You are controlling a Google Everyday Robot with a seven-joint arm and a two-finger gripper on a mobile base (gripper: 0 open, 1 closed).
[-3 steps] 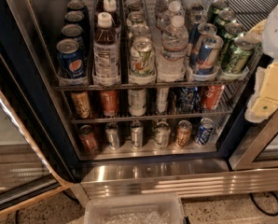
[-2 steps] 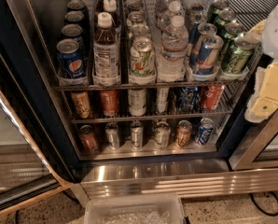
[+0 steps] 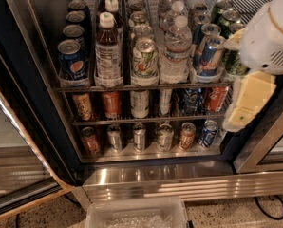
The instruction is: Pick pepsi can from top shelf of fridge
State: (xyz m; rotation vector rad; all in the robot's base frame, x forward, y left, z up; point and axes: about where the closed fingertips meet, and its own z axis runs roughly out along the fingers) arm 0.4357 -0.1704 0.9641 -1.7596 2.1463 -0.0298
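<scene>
The fridge stands open, with a dark frame and a shiny steel base. Its top shelf is a wire rack with divider lanes. The front pepsi can, dark blue with a round logo, stands upright at the head of the far-left lane, with more dark cans behind it. My gripper, with cream fingers under a white arm housing, hangs at the right edge in front of the shelf's right end. It is far from the pepsi can and holds nothing that I can see.
On the top shelf are tea bottles, pale green cans, water bottles, blue-and-silver cans and green cans. Two lower racks hold red, orange and silver cans. A clear plastic bin sits on the floor. The glass door is at the left.
My arm and gripper have moved a little to the left, further into view, and now cover the right end of the top shelf. The cans and bottles have not moved.
</scene>
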